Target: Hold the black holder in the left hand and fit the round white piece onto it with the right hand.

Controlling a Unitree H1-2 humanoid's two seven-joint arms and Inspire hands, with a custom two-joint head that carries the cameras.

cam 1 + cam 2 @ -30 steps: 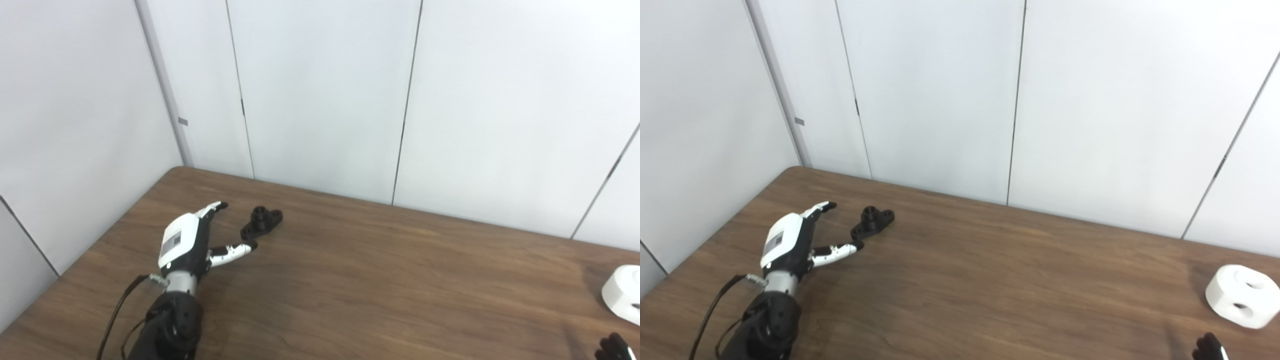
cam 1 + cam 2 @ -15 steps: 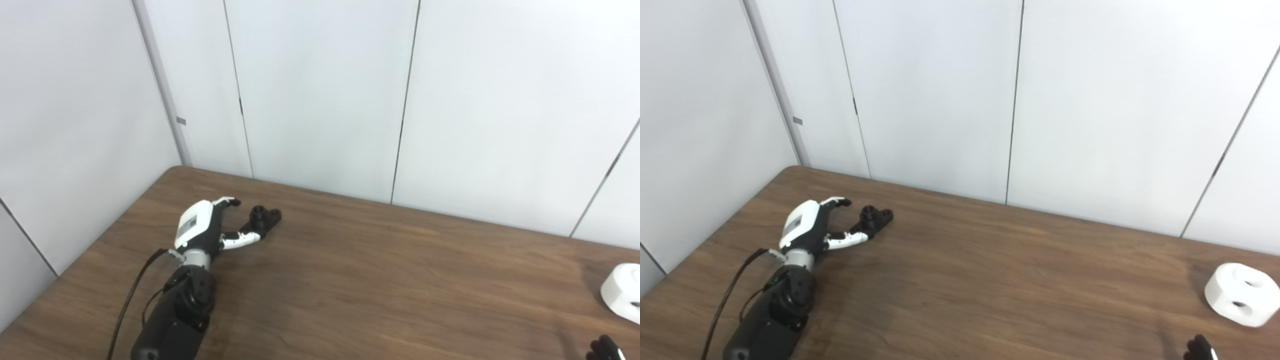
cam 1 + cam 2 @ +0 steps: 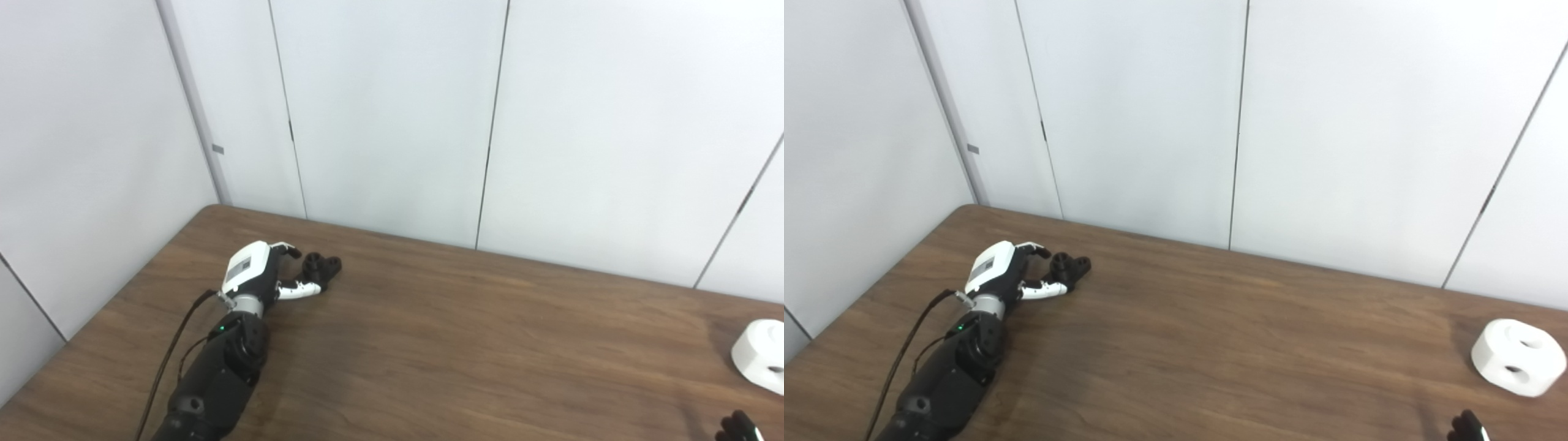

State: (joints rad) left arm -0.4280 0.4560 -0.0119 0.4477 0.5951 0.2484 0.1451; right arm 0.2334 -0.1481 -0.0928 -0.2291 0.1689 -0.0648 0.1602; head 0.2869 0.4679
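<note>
The black holder (image 3: 323,267) lies flat on the brown table (image 3: 465,343) at its far left. My left hand (image 3: 260,274) has reached it and stands open: the thumb (image 3: 299,290) lies along the holder's near side and the fingers (image 3: 288,249) curve over its far left end. The round white piece (image 3: 1518,356), with holes in its top and side, rests on the table at the far right. Only the dark fingertips of my right hand (image 3: 1467,426) show at the bottom right edge, short of the white piece.
White wall panels (image 3: 392,116) rise directly behind the table's far edge and along its left side. A black cable (image 3: 168,361) runs along my left forearm.
My left hand has moved forward to the black holder, its thumb and fingers now on either side of it. The view has shifted slightly. My right fingertips barely moved.
</note>
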